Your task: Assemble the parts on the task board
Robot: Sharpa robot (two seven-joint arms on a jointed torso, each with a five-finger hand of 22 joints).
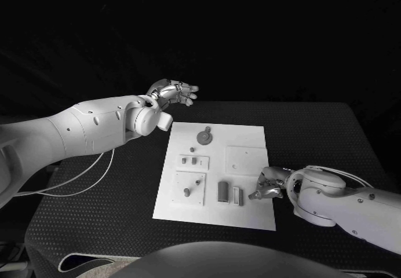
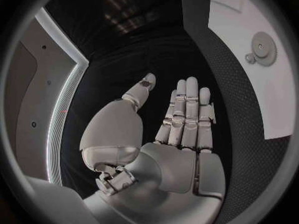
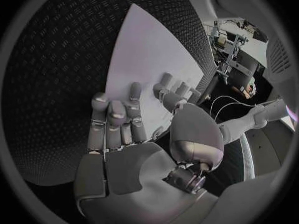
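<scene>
The right hand (image 1: 266, 188) hovers low at the board's (image 1: 251, 139) near right edge, fingers loosely curled and empty, beside an upright grey block (image 1: 223, 191). Approach slowly and pinch it squarely. The left hand (image 1: 174, 92) is raised beyond the board, fingers straight and together. The gear (image 1: 204, 136) sits at the far end.

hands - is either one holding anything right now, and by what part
Nothing is held. The left hand is raised off the far left corner of the task board, fingers straight and together, palm bare. The right hand hangs low over the board's right edge, fingers loosely curled, nothing between them.
</scene>
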